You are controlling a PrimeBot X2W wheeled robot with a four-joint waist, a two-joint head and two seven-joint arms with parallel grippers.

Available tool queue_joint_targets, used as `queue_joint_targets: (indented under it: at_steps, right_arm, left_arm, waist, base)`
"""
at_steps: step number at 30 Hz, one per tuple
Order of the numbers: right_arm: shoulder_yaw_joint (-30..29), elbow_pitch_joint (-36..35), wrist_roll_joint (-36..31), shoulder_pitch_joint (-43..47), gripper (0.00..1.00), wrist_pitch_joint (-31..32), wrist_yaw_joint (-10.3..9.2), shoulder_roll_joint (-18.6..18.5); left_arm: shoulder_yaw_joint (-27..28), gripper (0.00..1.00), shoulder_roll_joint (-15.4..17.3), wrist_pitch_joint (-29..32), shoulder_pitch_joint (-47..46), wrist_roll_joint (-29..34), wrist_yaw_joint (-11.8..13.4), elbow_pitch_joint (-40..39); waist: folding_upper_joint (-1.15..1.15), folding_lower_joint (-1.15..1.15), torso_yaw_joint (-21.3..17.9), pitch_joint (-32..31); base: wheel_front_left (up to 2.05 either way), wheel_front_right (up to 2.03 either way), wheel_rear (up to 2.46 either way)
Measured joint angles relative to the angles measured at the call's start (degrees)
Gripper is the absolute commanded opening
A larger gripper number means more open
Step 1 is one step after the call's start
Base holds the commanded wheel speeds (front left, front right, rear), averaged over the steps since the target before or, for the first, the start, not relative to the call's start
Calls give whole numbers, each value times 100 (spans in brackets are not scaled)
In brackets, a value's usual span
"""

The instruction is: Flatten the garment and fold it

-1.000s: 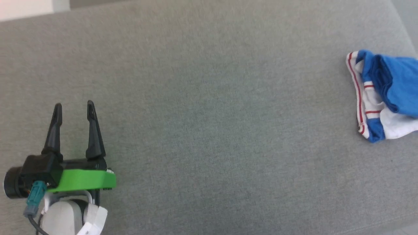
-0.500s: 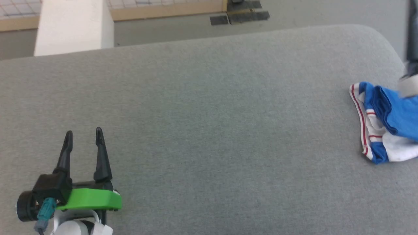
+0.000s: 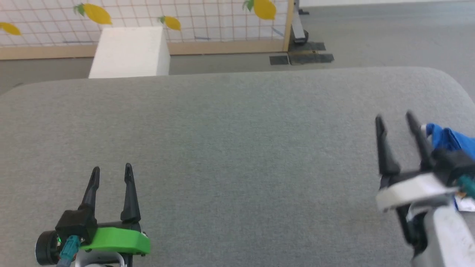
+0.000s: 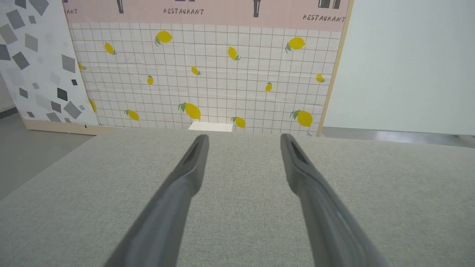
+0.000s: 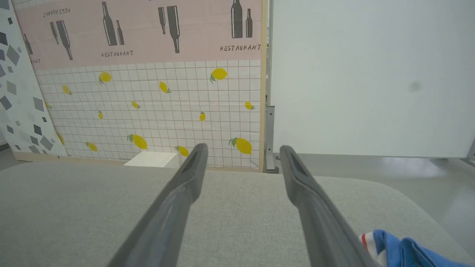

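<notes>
In the head view, a grey padded table fills the foreground. The left gripper hovers over its near-left part, its 2 fingers spread wide and nothing between them. The right gripper stands near the right edge, equally wide open and empty. The garment lies folded at that right edge, just beside the right gripper's outer finger and partly hidden behind the wrist, so only a blue fold shows. In the left wrist view, the left gripper points across bare grey cloth toward the far edge, its jaws parted with no fabric in reach. In the right wrist view, the right gripper is also open over bare table. The garment shows at the lower right as a folded blue packet with a white and red striped edge, close to the right finger, though I cannot tell whether they touch. It looks light, soft and limp. It will likely sag and drag rather than hold its shape, so a pinch on the striped trim or an outer hem seems the best hold.
</notes>
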Motion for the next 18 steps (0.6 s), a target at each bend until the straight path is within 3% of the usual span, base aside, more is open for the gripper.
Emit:
queue_joint_targets:
  at_steps: [8, 18]
  right_arm:
    - [-54, -249, -160, 931, 100, 0, 0, 382]
    - [-166, -948, -472, 1449, 100, 2, 0, 515]
  left_arm:
    - [-104, 100, 1, 0, 136, -1, 49, 75]
    - [-175, 100, 1, 0, 212, -1, 75, 149]
  waist:
    - [0, 0, 213, -179]
    - [0, 0, 258, -192]
  base:
    - [0, 0, 0]
    - [0, 0, 0]
